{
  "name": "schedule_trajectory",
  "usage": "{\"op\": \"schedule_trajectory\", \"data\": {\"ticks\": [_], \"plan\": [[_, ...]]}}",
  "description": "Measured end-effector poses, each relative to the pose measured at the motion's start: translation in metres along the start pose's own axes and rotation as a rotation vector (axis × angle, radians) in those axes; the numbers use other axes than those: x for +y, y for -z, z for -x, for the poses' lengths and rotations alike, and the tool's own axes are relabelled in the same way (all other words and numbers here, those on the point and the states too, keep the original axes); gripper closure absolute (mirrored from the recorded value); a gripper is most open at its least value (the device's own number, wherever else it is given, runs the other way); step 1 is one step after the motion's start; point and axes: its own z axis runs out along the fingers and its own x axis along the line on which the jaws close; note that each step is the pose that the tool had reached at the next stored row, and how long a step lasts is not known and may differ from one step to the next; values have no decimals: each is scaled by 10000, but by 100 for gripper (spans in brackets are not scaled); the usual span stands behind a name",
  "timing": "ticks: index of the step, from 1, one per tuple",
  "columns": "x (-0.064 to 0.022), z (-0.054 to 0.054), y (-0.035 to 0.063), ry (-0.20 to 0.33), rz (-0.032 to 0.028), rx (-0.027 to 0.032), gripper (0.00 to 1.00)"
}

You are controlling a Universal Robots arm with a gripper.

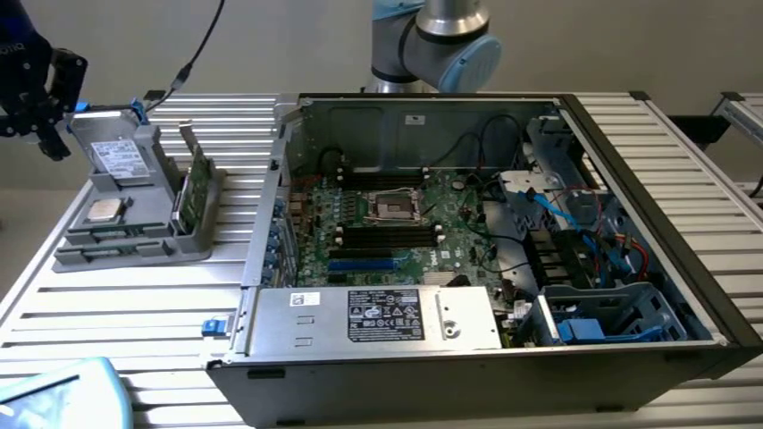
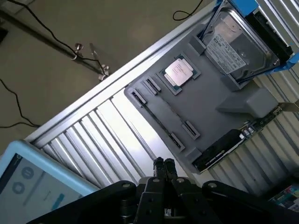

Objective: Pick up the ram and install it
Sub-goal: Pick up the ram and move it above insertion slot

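My gripper [image 2: 163,163] is shut with nothing between its fingertips. It hangs above the table's slats just off the grey parts tray [image 2: 210,93], at the far left of the exterior view [image 1: 54,138]. A thin strip that looks like the ram [image 1: 110,235] lies flat in the tray's long groove [image 2: 161,119], between small clips. The open computer case [image 1: 477,232] shows the motherboard with its long black slots [image 1: 384,235].
The tray [image 1: 131,250] also holds a hard drive [image 2: 238,44], a processor [image 2: 178,72] and a broader green card [image 1: 191,189] standing on edge. A light blue device [image 1: 54,393] lies at the table's front corner. Cables and drive bays crowd the case's right side.
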Motion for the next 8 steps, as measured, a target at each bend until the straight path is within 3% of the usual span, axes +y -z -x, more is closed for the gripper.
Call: {"op": "schedule_trajectory", "data": {"ticks": [8], "plan": [[-1, 1, -16, 1632, -88, 87, 89]]}}
